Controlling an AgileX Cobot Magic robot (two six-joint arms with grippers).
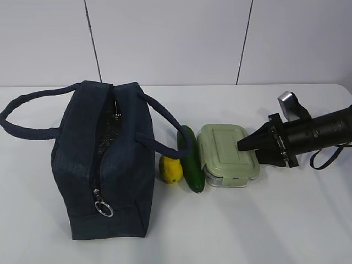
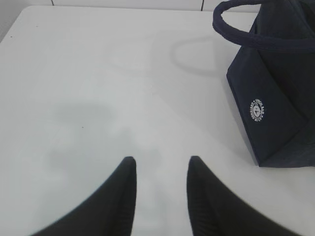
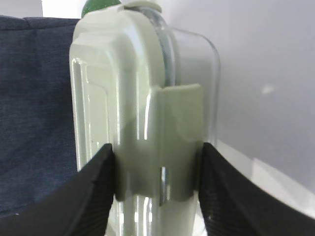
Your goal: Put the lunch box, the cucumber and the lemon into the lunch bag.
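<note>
Right gripper (image 1: 246,144): black, two-fingered, reached in from the right; its ribbed pads (image 3: 96,189) are seen closed on either side of the near-end latch tab of the lunch box (image 1: 226,155), a rectangular clear glass container with rounded corners and a pale sage-green snap-on lid. The box is gripped at that end but is judged not yet lifted, since it rests on the white table (image 1: 286,220).

Left gripper (image 2: 160,196): black tapered fingers, parted and empty, hovering over bare tabletop beside the bag's end panel.

Lunch bag (image 1: 104,159): large dark navy woven-fabric box shape, two looped strap handles, top zipper drawn partly open, metal ring pull hanging at the front, silvery lining visible in the slit. Standing at left.

Cucumber (image 1: 192,158): smooth dark green, elongated, slightly curved; lying between lemon and box, touching or nearly touching both.

Lemon (image 1: 170,169): small bright yellow oval, dimpled skin, just beside the bag.

Progress: nothing is seen packed; all three items remain outside. The box is in hand first; cucumber and lemon are left.
</note>
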